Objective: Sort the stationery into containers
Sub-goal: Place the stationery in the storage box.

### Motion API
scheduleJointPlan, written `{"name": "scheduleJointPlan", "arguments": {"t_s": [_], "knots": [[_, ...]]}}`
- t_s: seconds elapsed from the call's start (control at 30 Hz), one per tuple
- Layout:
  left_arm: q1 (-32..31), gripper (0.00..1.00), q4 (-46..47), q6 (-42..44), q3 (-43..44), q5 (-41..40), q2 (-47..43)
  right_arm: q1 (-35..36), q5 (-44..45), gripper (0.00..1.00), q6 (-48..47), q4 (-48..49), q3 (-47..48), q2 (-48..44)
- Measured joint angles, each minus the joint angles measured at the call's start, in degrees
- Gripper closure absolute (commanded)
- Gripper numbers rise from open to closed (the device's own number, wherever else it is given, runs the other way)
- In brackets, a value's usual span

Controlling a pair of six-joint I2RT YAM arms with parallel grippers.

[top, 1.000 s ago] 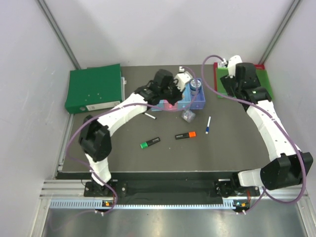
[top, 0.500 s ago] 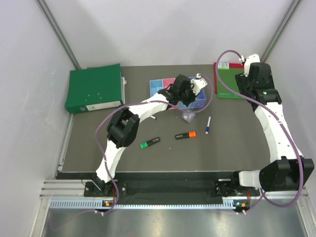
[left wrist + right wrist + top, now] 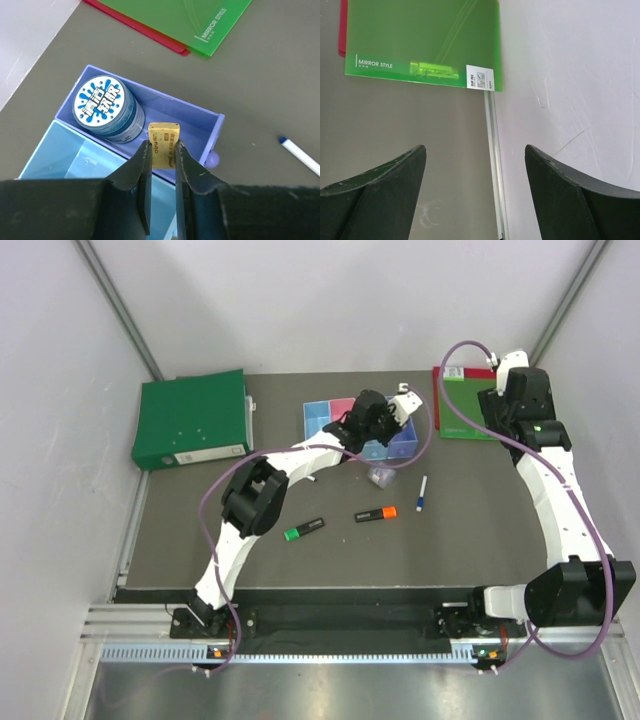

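My left gripper [image 3: 163, 146] is shut on the tan block [image 3: 164, 133] and holds it above the purple-blue tray [image 3: 210, 131], the right end of the containers [image 3: 318, 420]. The round blue-grey tin [image 3: 105, 106] stands in that same tray. Beside it lies a light blue tray [image 3: 70, 160]. On the mat lie the clear clip box [image 3: 380, 476], the blue-white pen [image 3: 422, 493], the orange-capped highlighter [image 3: 376, 513] and the green-capped highlighter [image 3: 303, 529]. The left arm mostly hides the black-white marker [image 3: 311, 480]. My right gripper [image 3: 475, 152] is open and holds nothing, over the table's back right corner.
A thick green folder [image 3: 190, 420] lies at the back left. The flat green red-edged board [image 3: 462, 410] lies at the back right, under the right arm, close to the metal table edge [image 3: 492, 150] and the white wall [image 3: 570, 75].
The left gripper carried the tan block to the right, from over the pink tray to over the purple-blue one. The right arm swung back toward the right corner.
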Motion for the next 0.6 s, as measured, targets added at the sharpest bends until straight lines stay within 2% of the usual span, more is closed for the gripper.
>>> {"name": "scheduleJointPlan", "arguments": {"t_s": [0.27,0.6], "knots": [[0.02,1.0,3.04,1.92,1.25,-2.73,5.66,-0.22,-1.03,0.21,0.57,-0.02,0.0,0.0],[0.15,1.0,4.33,4.26,-0.31,-3.26,5.18,-0.24,-1.75,0.21,1.7,-0.04,0.0,0.31]]}}
